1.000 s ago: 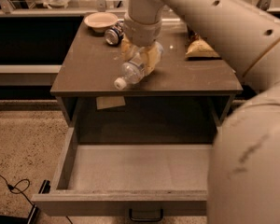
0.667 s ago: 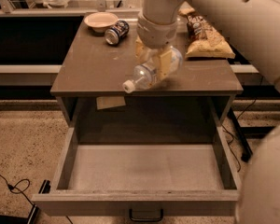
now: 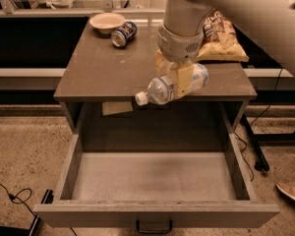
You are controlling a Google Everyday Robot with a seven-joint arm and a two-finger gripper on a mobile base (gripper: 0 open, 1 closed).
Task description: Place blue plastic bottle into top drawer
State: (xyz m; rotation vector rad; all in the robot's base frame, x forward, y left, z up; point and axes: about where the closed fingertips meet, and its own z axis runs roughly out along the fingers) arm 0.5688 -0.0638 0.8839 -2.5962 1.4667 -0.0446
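Note:
My gripper (image 3: 179,80) is shut on the blue plastic bottle (image 3: 162,90), a clear ribbed bottle held sideways with its white cap pointing left. It hangs in the air over the front edge of the cabinet top, above the back of the open top drawer (image 3: 155,178). The drawer is pulled fully out, its pale grey liner floor is bare, and its dark loop handle (image 3: 154,226) shows at the bottom. My arm comes in from the upper right.
On the cabinet top (image 3: 103,68) lie a pale bowl (image 3: 106,21), a dark blue soda can (image 3: 124,34) on its side and a chip bag (image 3: 221,36) at the right. Cables lie on the floor at left and right. A shoe (image 3: 292,191) is at the lower right.
My gripper has carried the bottle forward and to the right, from above the tabletop to its front edge over the drawer. The arm has swung out of the lower right of the view.

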